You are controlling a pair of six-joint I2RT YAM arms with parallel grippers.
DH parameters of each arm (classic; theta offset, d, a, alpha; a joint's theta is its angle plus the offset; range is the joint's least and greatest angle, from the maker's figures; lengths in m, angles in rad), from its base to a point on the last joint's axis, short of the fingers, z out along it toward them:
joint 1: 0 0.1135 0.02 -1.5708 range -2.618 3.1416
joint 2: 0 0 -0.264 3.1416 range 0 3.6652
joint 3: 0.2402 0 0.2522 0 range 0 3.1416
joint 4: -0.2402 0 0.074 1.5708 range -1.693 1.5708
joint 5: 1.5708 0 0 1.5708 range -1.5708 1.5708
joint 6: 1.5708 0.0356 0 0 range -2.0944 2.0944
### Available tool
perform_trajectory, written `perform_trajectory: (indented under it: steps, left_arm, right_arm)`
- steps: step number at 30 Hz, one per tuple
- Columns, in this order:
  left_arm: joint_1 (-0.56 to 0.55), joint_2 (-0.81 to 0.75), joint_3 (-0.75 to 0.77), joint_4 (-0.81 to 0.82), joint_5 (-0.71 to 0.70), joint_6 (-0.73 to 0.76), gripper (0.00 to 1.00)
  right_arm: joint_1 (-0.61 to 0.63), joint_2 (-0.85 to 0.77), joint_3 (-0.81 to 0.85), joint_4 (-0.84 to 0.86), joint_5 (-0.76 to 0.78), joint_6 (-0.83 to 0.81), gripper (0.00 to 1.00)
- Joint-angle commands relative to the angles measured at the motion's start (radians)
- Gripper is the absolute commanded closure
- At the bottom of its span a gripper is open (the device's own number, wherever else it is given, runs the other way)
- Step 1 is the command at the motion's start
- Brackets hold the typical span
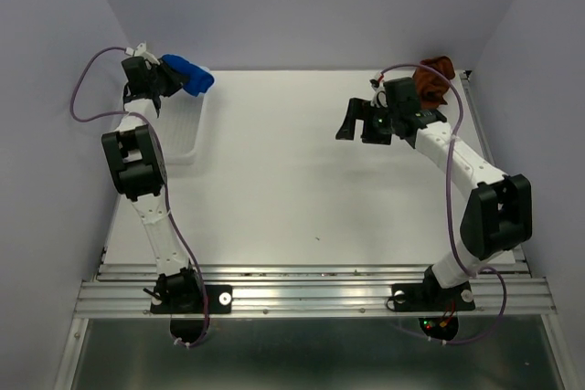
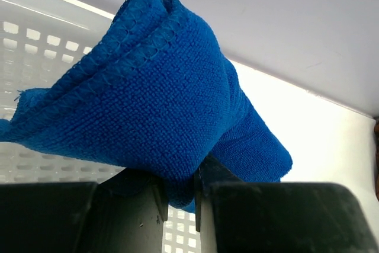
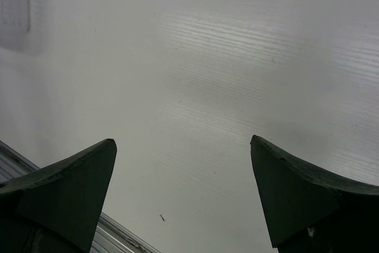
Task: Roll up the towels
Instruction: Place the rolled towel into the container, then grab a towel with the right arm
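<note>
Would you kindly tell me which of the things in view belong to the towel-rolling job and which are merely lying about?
Belonging to the job:
- blue towel, pinched in the left gripper
- rust-brown towel, bunched at the far right corner
- right gripper, open and empty

- white basket, far left of the table

Just lying about:
- nothing

Soft, even light fills the overhead view. The white worktop (image 1: pixel 302 180) is bright, almost washed out, with only faint, soft-edged shadows. The near metal rail (image 1: pixel 311 285) glints. The left wrist view shows the blue towel (image 2: pixel 160 105) sharp, its weave crisp. In the right wrist view a broad pale sheen with fine banding crosses the worktop, and the fingers (image 3: pixel 65 194) of the right hand (image 3: pixel 182 139) are dark and underexposed.
</note>
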Motion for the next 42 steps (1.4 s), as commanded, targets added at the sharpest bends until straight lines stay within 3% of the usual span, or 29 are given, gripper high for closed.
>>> perform_trajectory:
  steps: [1,14,18,19,21,23,35,36,37,42]
  left_arm:
    - [0.030,0.040,0.060,-0.001,-0.020,-0.009,1.00]
    - [0.056,0.154,0.169,-0.174,-0.080,-0.022,0.99]
    - [0.058,0.129,0.151,-0.243,-0.121,-0.027,0.84]
    - [0.058,0.119,0.138,-0.246,-0.135,-0.030,0.77]
    - [0.058,0.091,0.106,-0.254,-0.164,-0.032,0.49]
    - [0.058,0.079,0.100,-0.277,-0.155,-0.029,0.37]
    - [0.058,-0.131,0.077,-0.418,-0.193,-0.084,0.28]
    - [0.056,-0.156,0.088,-0.447,-0.184,-0.073,0.09]
    - [0.058,-0.168,0.091,-0.464,-0.190,-0.082,0.01]
    - [0.056,-0.253,0.106,-0.527,-0.222,-0.081,0.01]
  right_arm:
    - [-0.001,-0.002,0.048,-0.007,0.021,-0.002,0.00]
    - [-0.001,0.013,0.066,-0.021,0.036,-0.012,0.00]
    - [-0.001,0.013,0.082,-0.039,0.062,-0.010,0.00]
    - [-0.001,0.010,0.082,-0.039,0.061,-0.010,0.00]
    - [-0.001,0.003,0.086,-0.044,0.070,-0.007,0.00]
    - [-0.001,-0.007,0.098,-0.048,0.086,-0.006,0.00]
    - [-0.044,0.003,0.217,-0.090,0.244,0.056,0.00]
    - [-0.084,0.013,0.249,-0.090,0.264,0.056,0.00]
    - [-0.107,0.042,0.266,-0.093,0.274,0.053,0.00]
    - [-0.228,0.160,0.419,-0.113,0.323,-0.005,0.00]
